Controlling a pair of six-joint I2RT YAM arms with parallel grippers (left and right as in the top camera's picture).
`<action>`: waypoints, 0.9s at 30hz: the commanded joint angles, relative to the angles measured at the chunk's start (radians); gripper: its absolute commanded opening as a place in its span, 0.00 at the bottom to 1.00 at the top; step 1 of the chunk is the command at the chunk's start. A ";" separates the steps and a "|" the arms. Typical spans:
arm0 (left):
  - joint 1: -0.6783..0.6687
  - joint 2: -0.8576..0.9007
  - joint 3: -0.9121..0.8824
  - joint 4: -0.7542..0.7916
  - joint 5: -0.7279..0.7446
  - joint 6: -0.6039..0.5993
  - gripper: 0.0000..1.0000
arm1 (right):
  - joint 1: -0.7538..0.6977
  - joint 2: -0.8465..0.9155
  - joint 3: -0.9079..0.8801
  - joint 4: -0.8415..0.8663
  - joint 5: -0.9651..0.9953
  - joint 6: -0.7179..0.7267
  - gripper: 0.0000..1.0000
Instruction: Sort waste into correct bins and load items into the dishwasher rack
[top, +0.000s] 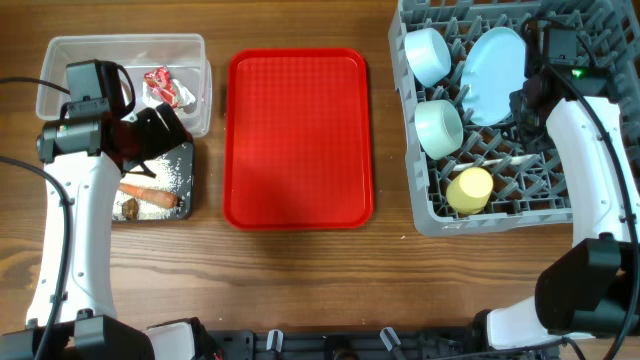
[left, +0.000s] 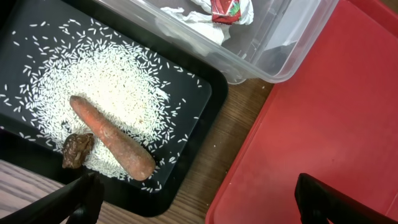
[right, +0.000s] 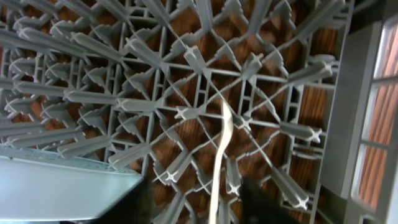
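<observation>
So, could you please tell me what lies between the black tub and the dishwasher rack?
The flat red tray lies there, as the overhead view shows.

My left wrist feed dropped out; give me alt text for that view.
A shallow black tub holds scattered rice, an orange-brown stick and a small brown lump. A clear tub with the wrapper lies beyond it, the red tray at right.

1. The wooden table (top: 300, 280) carried four items directly.
2. The clear tub (top: 120, 52) sat at the left rear.
3. The black tub (top: 150, 219) lay just in front of it.
4. The red tray (top: 297, 140) lay at centre.
5. The rack (top: 500, 220) stood at right, apart from the tray.
</observation>
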 joint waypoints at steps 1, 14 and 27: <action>0.004 0.006 0.018 0.003 0.008 0.002 1.00 | -0.002 -0.002 -0.007 0.008 0.033 -0.067 0.68; 0.004 0.007 0.018 0.003 0.008 0.002 1.00 | 0.004 -0.282 -0.007 0.071 -0.398 -0.736 1.00; 0.004 0.007 0.018 0.003 0.009 0.002 1.00 | 0.010 -0.786 -0.007 -0.154 -0.554 -0.621 1.00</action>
